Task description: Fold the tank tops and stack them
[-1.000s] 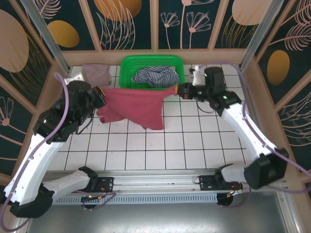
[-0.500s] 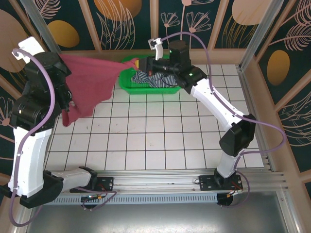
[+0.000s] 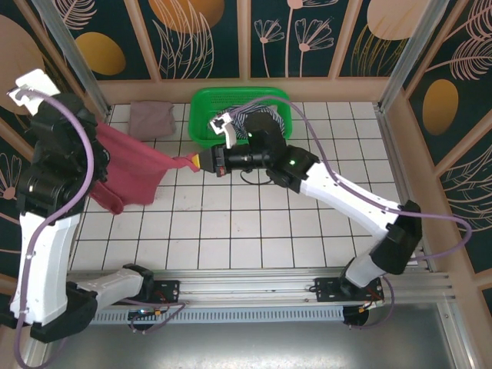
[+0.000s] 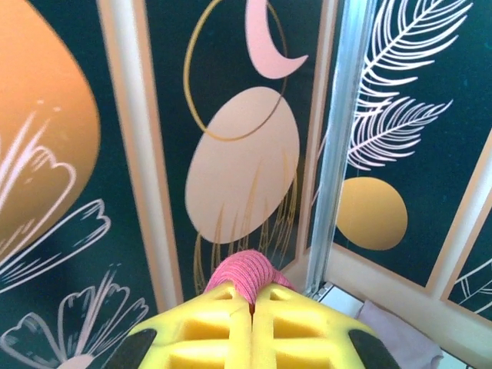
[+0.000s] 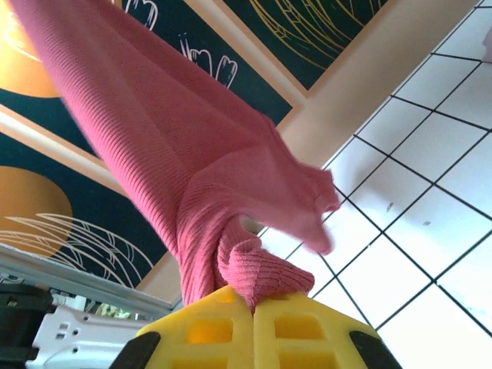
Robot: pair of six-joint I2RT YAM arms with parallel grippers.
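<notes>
Aloft, maroon top (image 3: 131, 173), right end effector (image 3: 201, 161) clamped

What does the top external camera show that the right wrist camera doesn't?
From above: the green basket holding the striped tank top, the mauve tank top lying beside it, and the maroon tank top stretched leftward from the right gripper. From the right wrist: the cloth's ribbed knit, bunched where the jaws are shut on it. Both: the maroon tank top, the right gripper and the white tiled table.
</notes>
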